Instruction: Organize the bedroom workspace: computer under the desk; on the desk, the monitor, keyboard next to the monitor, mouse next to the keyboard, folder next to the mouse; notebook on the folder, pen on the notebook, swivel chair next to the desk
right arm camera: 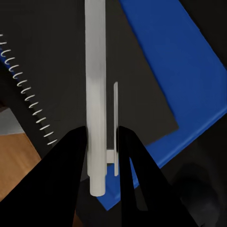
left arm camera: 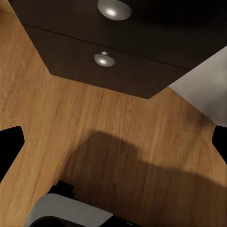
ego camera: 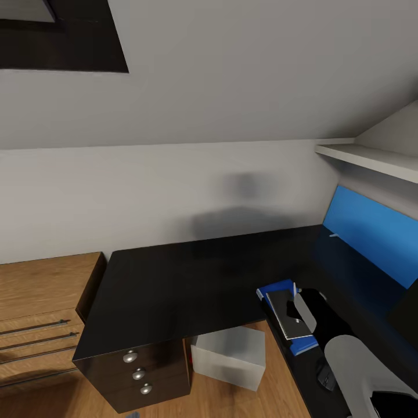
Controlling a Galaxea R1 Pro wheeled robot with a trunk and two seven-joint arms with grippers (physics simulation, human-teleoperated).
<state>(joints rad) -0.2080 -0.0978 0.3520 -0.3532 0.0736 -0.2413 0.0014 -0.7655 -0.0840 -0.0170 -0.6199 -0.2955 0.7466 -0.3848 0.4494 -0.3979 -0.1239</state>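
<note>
On the black desk [ego camera: 174, 284], near its inner corner, lies a blue folder [ego camera: 277, 288] with a dark spiral notebook [ego camera: 284, 313] stacked on it. My right gripper [ego camera: 303, 309] hovers just over the stack. In the right wrist view it [right arm camera: 101, 146] is shut on a white pen [right arm camera: 96, 85] held lengthwise above the notebook [right arm camera: 56, 56] and the folder [right arm camera: 184, 61]. The monitor [ego camera: 371, 232], in front of a blue panel, stands on the desk's right wing. Under the desk sits the white computer [ego camera: 229, 357]. My left gripper [left arm camera: 113, 142] is open above the wooden floor.
A drawer unit with round silver knobs [ego camera: 138, 374] fills the desk's left end, seen close in the left wrist view [left arm camera: 104, 59]. A small dark object [ego camera: 326, 377] lies on the desk near my right arm. A wooden dresser [ego camera: 40, 313] stands left, a white shelf [ego camera: 371, 158] upper right.
</note>
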